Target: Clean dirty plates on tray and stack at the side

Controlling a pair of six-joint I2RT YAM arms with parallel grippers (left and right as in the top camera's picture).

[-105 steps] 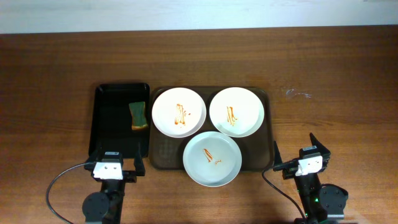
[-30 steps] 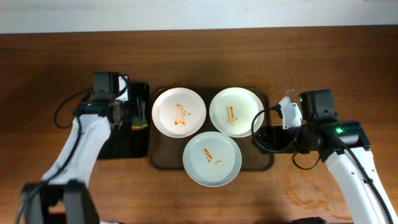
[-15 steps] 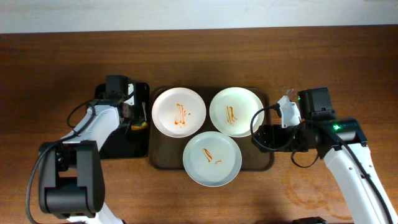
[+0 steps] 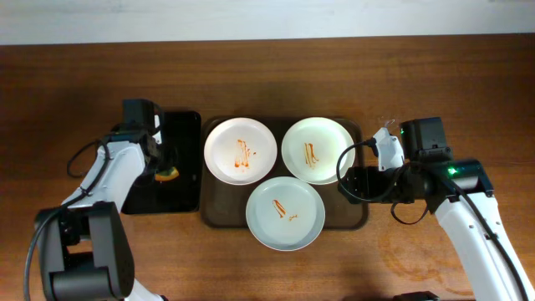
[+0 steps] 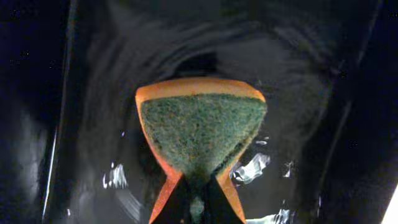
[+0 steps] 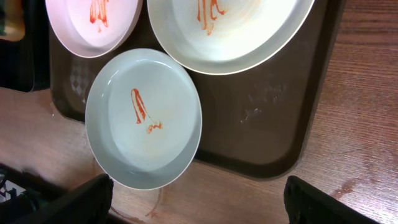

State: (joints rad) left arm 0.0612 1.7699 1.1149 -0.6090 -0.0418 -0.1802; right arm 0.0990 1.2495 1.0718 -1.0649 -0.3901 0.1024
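Observation:
Three white plates lie on the dark brown tray (image 4: 358, 219), each streaked with orange-brown sauce: one at the back left (image 4: 241, 150), one at the back right (image 4: 317, 150), one at the front (image 4: 285, 213). My left gripper (image 4: 164, 170) is shut on a green and orange sponge (image 4: 170, 174) over the black tray (image 4: 171, 194). In the left wrist view the sponge (image 5: 202, 134) is pinched into a fan above the gripper (image 5: 198, 202). My right gripper (image 4: 349, 186) stands open at the tray's right edge. In its wrist view the gripper (image 6: 199, 196) hangs over bare wood beside the front plate (image 6: 144, 118).
The black tray (image 5: 311, 93) is wet and shiny inside and lies just left of the brown tray (image 6: 273, 112). Wooden table (image 4: 451, 84) surrounds both trays. A faint ring mark (image 4: 418, 251) shows on the wood under the right arm.
My left gripper has shut on the sponge and shifted a little to the left with it inside the black tray. The right arm has moved a little and the plates have stayed put.

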